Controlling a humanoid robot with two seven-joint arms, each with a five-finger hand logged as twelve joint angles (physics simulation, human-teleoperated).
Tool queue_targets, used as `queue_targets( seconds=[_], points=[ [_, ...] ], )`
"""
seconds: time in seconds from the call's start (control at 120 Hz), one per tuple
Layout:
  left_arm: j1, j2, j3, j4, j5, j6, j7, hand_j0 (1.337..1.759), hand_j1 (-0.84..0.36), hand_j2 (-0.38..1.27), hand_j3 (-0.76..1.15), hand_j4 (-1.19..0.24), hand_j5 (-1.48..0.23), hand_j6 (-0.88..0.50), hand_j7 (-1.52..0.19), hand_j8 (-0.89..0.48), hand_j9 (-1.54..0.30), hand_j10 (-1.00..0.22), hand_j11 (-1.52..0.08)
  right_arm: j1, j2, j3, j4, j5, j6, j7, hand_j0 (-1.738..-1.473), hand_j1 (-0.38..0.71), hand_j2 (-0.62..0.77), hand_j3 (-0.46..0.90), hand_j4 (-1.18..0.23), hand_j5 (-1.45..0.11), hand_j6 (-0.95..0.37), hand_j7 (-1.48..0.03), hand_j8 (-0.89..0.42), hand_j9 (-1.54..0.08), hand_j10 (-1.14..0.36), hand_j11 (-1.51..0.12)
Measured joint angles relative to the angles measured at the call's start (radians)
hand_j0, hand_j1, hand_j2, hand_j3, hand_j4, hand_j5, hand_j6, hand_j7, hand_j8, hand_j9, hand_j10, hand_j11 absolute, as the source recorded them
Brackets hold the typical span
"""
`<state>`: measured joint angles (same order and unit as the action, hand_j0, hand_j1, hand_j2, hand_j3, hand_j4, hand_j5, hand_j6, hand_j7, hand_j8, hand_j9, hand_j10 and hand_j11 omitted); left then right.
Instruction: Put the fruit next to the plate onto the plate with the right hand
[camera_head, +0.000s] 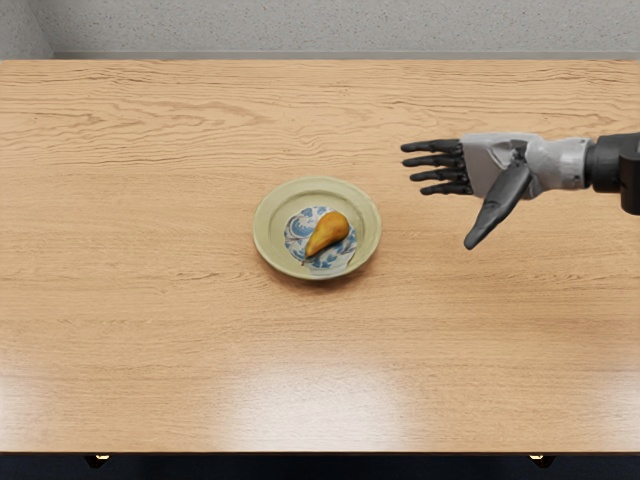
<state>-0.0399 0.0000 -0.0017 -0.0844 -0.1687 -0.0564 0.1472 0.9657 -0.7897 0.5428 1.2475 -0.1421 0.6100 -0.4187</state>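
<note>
Pear (328, 232) lies on its side on the plate (268, 222), just right of the plate's middle, narrow end pointing lower left. It covers part of the blue pattern. Plate sits mid-frame on the wooden bench (150, 330). No other fruit on the bench that I can see.

Right hand (468, 168) is in the right of the frame, well apart from the plate. Fingers are spread and straight, pointing left, with the thumb hanging down. It holds nothing.

Judgement: placing looks done, and the step in hand is clearing away. To do it well:
- Draw the arm back toward the right edge.
- Keep the fingers loose and spread.
- Stay up and off the plate rim, with no low sweep over it that could knock the pear, which is rounded and could roll.
- No second reach needed, since the pear sits well inside the rim.

Hard to make out:
- Height of the hand above the bench. No clear shadow under it, so I can't say if it's hovering high or low.
- The right arm is cut off at the right edge, past the dark forearm section.
- Left arm not visible at all.
- Underside of the pear and its contact with the plate are hidden. The stem is too small to tell.
- The grey wall (300, 25) along the top edge shows only as a strip.
</note>
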Motion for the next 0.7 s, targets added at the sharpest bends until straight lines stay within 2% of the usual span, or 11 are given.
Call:
queue_targets(
  seconds=[0.292, 0.7],
  points=[
    [0.0, 0.0, 0.0, 0.0, 0.0, 0.0, 0.0, 1.658, 0.32, 0.0, 0.0, -0.02, -0.03, -0.02, -0.03, -0.02, -0.03, -0.02, -0.03, -0.079, -0.087, -0.005, -0.003, 0.155, 0.001, 0.0, -1.658, -0.35, 0.0, 0.0, 0.0, 0.0, 0.0, 0.0, 0.0, 0.0, 0.0, 0.0],
    [0.0, 0.0, 0.0, 0.0, 0.0, 0.0, 0.0, 1.658, 0.32, 0.0, 0.0, -0.02, -0.03, -0.02, -0.03, -0.02, -0.03, -0.02, -0.03, -0.089, -0.116, -0.002, 0.0, 0.21, 0.001, 0.001, -1.658, -0.35, 0.0, 0.0, 0.0, 0.0, 0.0, 0.0, 0.0, 0.0, 0.0, 0.0]
  ],
)
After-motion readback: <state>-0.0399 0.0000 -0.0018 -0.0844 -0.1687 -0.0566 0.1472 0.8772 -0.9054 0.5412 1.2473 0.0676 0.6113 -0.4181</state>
